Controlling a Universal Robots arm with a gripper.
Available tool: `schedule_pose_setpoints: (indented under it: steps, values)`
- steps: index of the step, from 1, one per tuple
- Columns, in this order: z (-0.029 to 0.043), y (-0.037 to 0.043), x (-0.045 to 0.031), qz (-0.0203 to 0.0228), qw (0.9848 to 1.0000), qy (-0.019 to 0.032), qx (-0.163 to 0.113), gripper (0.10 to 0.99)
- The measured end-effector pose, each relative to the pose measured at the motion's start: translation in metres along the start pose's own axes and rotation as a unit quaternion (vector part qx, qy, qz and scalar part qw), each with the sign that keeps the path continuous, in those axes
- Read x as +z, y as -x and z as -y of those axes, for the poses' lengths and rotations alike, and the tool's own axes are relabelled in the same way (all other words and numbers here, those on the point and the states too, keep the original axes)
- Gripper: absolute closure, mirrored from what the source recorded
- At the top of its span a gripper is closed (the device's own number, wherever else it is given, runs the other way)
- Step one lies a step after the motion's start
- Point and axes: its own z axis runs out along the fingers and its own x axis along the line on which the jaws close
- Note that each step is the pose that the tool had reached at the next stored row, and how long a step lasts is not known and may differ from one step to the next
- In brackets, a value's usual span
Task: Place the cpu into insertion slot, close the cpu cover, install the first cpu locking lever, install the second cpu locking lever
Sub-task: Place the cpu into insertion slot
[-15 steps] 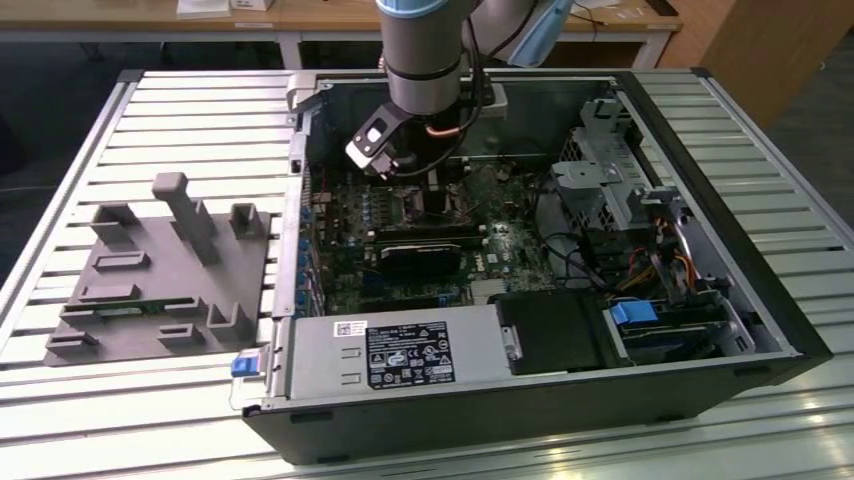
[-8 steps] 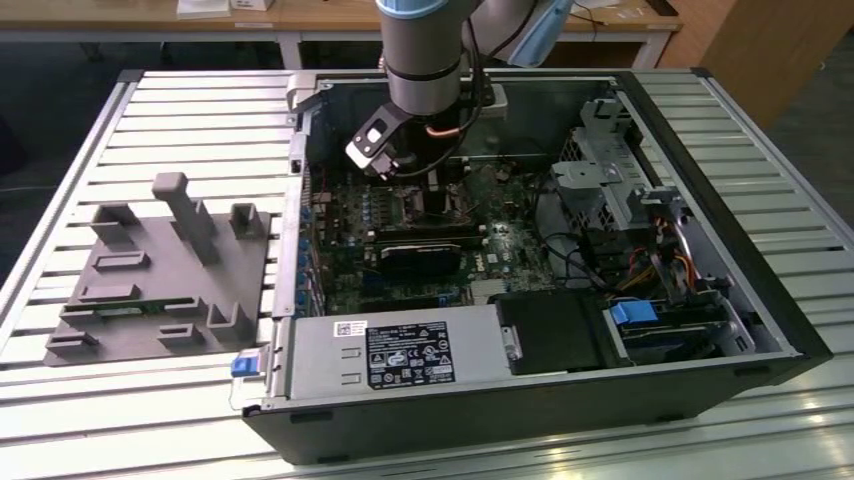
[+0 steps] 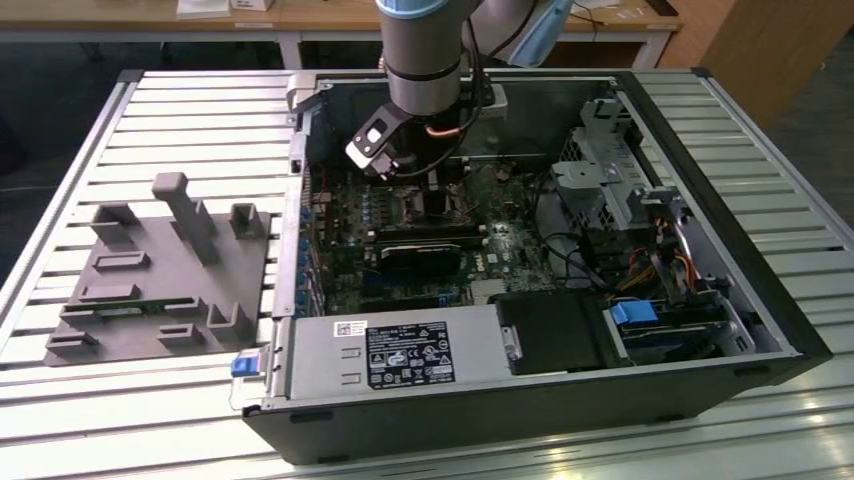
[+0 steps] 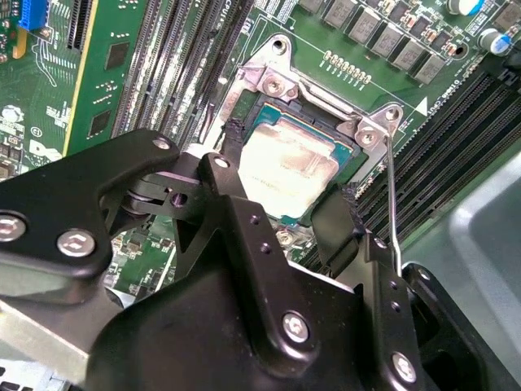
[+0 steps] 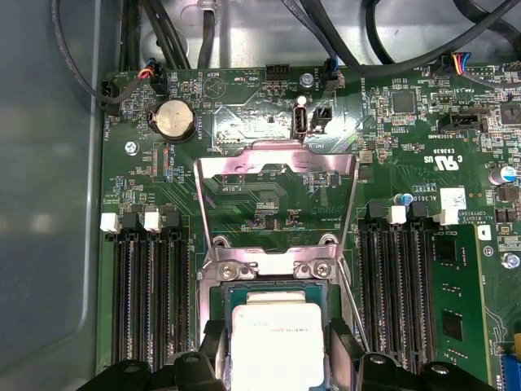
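The arm reaches down into the open case from twelve o'clock in the exterior view, its tip low over the board. A grey block sits at nine o'clock from the case, close beside it.

In the second wrist view the claw looks open around the cpu. Its black fingers sit by two opposite edges of the chip, not gripping it. The cpu lies inside the frame of the slot, pale top up. It looks level and either seated or just short of it; I can't say which from here.

In the first wrist view the cover stands swung up off the slot, and bare board shows through its cut-out. A thin lever stands free beside the slot, unlatched.

So I'd say the first step is in hand: the cpu is being placed, and nothing after that has begun. The cover is not closed and neither lever is installed. To my eye this step calls for the chip to lie flat and square in the slot, with no sideways push on it. The raised cover and loose lever also need to stay out of the claw's way.
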Motion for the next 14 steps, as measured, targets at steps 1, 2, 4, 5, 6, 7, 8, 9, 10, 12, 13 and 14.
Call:
schedule_pose_setpoints:
  steps: [1, 2, 4, 5, 6, 7, 8, 9, 10, 12, 13, 14]
  values:
    - [0.0, 0.0, -0.0002, 0.0, 1.0, 0.0, 0.0, 0.475]
    - [-0.0001, 0.0, -0.0009, 0.0, 1.0, 0.0, 0.0, 0.475]
    - [-0.0005, -0.0001, -0.0044, 0.0, 1.0, 0.0, 0.0, 0.475]
    - [-0.0007, -0.0001, -0.0065, 0.0, 1.0, 0.0, 0.0, 0.475]
    - [-0.0009, -0.0001, -0.0083, 0.0, 1.0, 0.0, 0.0, 0.475]
    - [-0.0012, -0.0002, -0.0105, -0.0001, 1.0, 0.0, 0.0, 0.475]
    - [-0.0014, -0.0002, -0.0126, 0.0, 1.0, 0.0, 0.0, 0.475]
    - [-0.0016, -0.0003, -0.0145, 0.0, 1.0, 0.0, 0.0, 0.475]
    - [-0.0018, -0.0003, -0.016, 0.0, 1.0, 0.0, 0.0, 0.475]
    - [-0.0021, -0.0003, -0.0184, 0.0, 1.0, 0.0001, 0.0, 0.475]
    - [-0.0021, -0.0003, -0.0187, 0.0, 1.0, 0.0003, 0.0, 0.475]
    - [-0.0016, -0.0003, -0.0187, -0.0002, 1.0, 0.0009, 0.0, 0.475]
